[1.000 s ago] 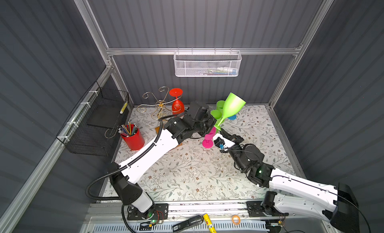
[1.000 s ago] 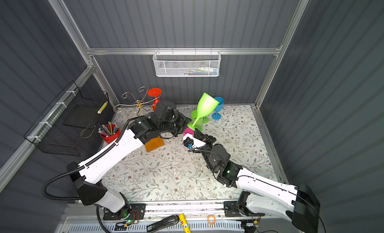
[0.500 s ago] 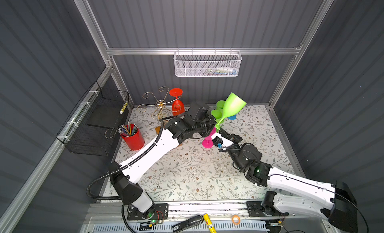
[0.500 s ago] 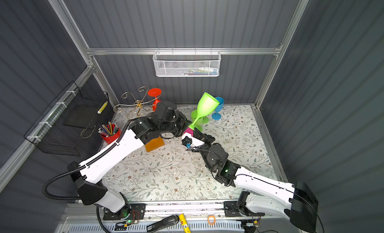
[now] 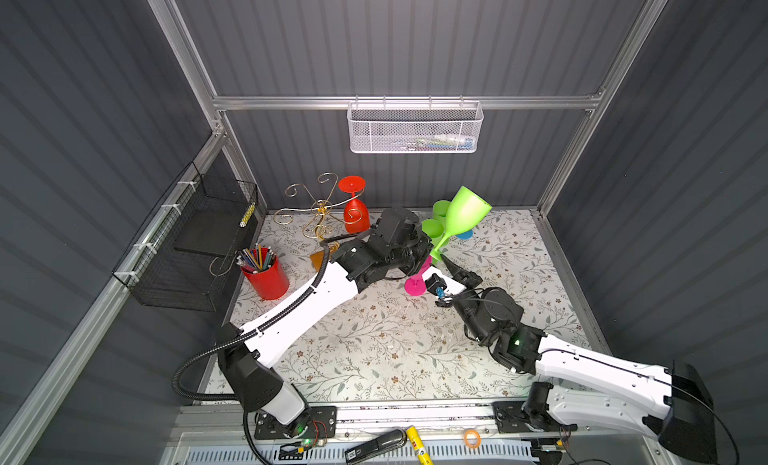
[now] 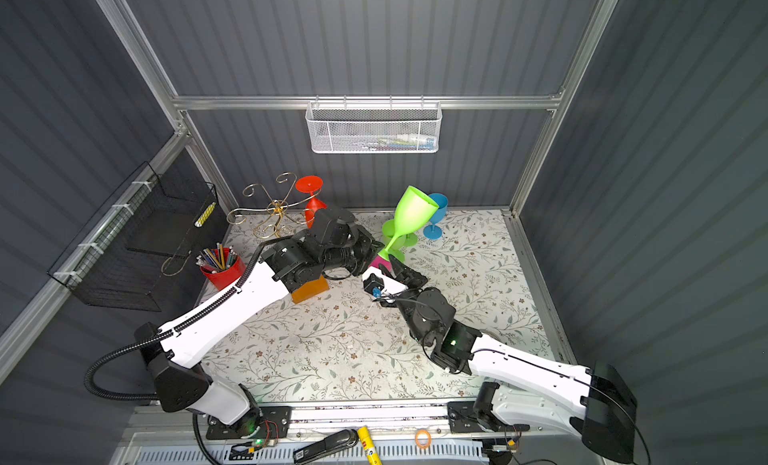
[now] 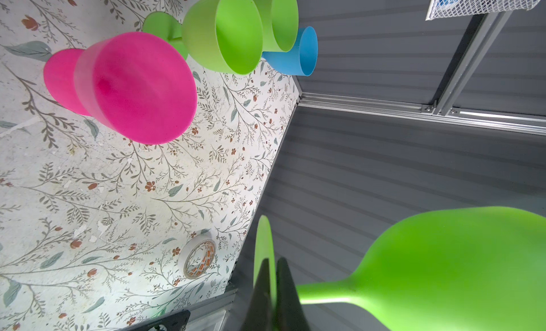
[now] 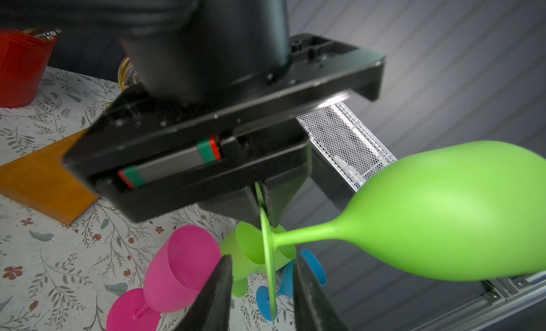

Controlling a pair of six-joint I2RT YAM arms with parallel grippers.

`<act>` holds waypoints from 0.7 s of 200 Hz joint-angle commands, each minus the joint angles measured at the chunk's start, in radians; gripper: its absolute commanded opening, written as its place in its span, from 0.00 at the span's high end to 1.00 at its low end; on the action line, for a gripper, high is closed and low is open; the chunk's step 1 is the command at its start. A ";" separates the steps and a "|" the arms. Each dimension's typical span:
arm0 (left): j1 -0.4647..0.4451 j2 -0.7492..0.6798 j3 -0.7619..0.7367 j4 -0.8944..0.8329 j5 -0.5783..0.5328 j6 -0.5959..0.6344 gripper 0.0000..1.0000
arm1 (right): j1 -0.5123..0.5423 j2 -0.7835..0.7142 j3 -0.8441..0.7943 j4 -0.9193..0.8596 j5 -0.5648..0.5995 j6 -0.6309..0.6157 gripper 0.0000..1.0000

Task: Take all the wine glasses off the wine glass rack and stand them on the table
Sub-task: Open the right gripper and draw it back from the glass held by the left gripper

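My left claw (image 7: 274, 260) pinches the green wine glass (image 5: 467, 209) by its foot; right claw (image 8: 262, 259) parted; red cup (image 5: 268, 278) holds pencils (image 5: 255, 257).

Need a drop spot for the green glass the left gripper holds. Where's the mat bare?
Bare: front-middle mat, bordered by left arm, right arm and front rail. Right-wall strip is mostly free; a tape roll lies there. Crowded: back centre, where pink glass, two green glasses and blue glass cluster. Back left: rack, pencil cup.

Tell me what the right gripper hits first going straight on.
Probably the lime green wine glass: its foot stands edge-on between the open jaws; the left gripper pinching that foot lies just beyond.
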 commanded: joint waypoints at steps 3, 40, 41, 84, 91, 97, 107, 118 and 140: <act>-0.003 -0.048 -0.027 0.100 -0.029 0.061 1.00 | 0.006 -0.059 0.031 -0.069 -0.020 0.087 0.55; 0.005 -0.037 -0.016 0.138 -0.035 0.134 1.00 | 0.007 -0.160 0.041 -0.206 -0.038 0.207 0.36; 0.005 -0.036 -0.016 0.138 -0.034 0.134 1.00 | 0.007 -0.163 0.041 -0.211 -0.039 0.212 0.35; 0.049 -0.028 -0.045 0.190 0.010 0.176 1.00 | 0.004 -0.283 0.073 -0.389 -0.061 0.377 0.22; 0.056 -0.030 -0.051 0.201 0.022 0.190 1.00 | 0.002 -0.294 0.090 -0.425 -0.065 0.405 0.21; 0.060 -0.030 -0.054 0.210 0.029 0.203 1.00 | -0.002 -0.300 0.105 -0.452 -0.065 0.432 0.21; 0.066 -0.031 -0.060 0.219 0.040 0.226 1.00 | -0.013 -0.304 0.147 -0.510 -0.067 0.481 0.20; 0.073 -0.031 -0.065 0.237 0.064 0.252 1.00 | -0.023 -0.305 0.194 -0.561 -0.073 0.526 0.20; 0.077 -0.038 -0.074 0.257 0.081 0.284 1.00 | -0.035 -0.296 0.301 -0.671 -0.080 0.619 0.20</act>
